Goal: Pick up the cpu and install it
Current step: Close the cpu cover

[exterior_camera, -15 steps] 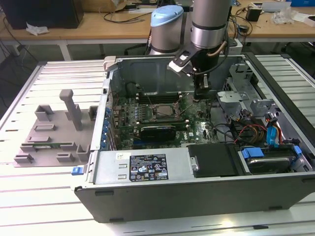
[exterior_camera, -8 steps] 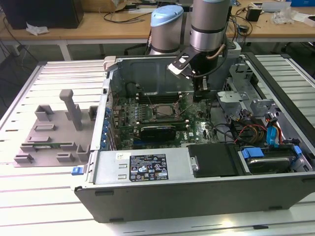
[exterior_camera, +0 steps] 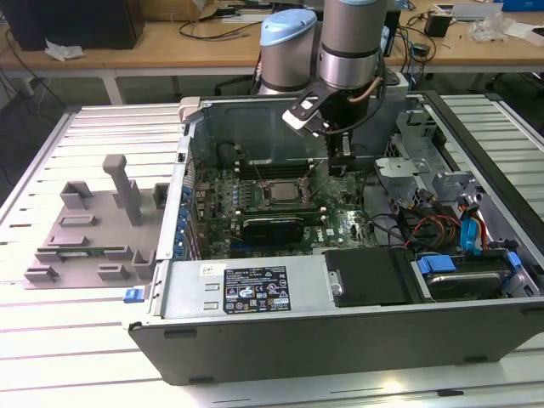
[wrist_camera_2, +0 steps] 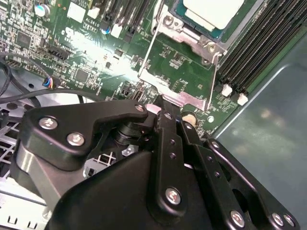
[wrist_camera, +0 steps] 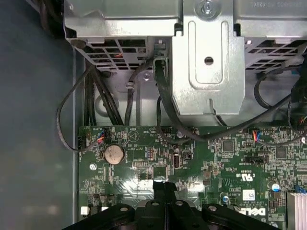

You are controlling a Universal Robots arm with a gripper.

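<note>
In the exterior view the hand is hanging inside the computer case. The cpu is lying flat on the motherboard, near the exterior view's middle. In the second wrist view the hand is closed beside a metal frame, with the shiny square cpu just beyond. In the first wrist view the hand is hovering over the motherboard.

One robot arm, one open computer case, one cpu, one grey fixture tray and one coin battery.
</note>
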